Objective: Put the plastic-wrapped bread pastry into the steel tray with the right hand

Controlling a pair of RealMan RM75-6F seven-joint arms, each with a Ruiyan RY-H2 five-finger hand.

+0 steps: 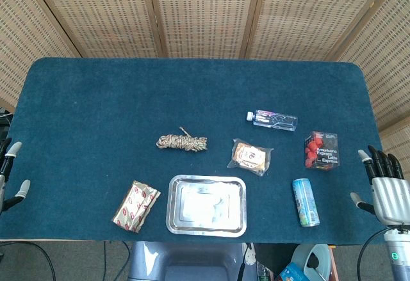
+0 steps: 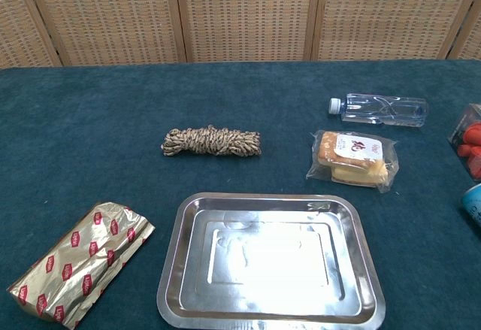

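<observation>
Plainly, the wrapped bread pastry lies beside the steel tray, the right hand hangs empty with fingers spread, and the left hand seems likewise.
</observation>
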